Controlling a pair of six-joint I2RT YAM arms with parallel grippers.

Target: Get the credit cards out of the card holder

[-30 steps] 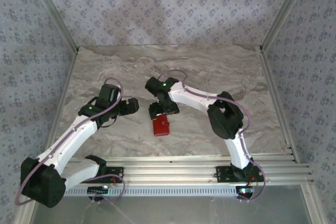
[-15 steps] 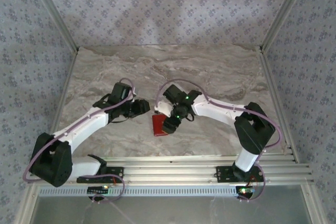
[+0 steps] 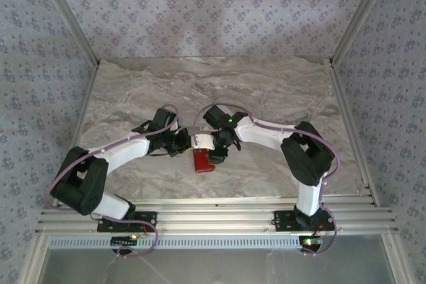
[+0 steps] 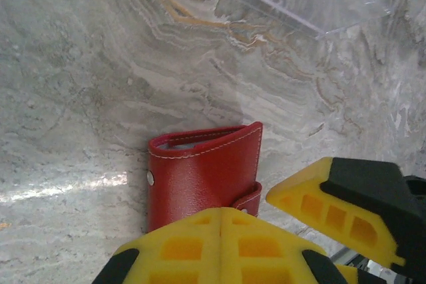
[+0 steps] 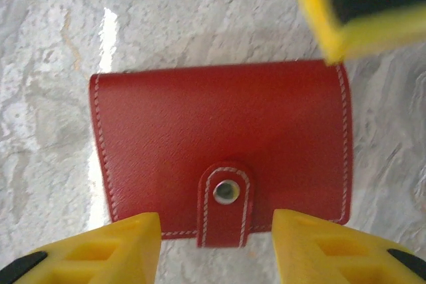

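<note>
Marbled tabletop (image 3: 266, 84) in grey and beige, veined with tan streaks and glossy under the light. Lying flat on it, near the middle and toward the near edge, a small red card holder (image 5: 219, 118), folded closed, white-stitched, tab fastened by a silver snap.

Marbled grey tabletop (image 3: 266, 91), patterned walls (image 3: 213, 11) — aluminium rails (image 3: 219, 214)

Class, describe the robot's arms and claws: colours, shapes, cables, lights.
The left arm and right arm have white shells, black joints and a thin lilac cable looping alongside. The right carries a small green light. The left claw and right claw have yellow wedge fingers with recessed square pockets, backed in black.
</note>
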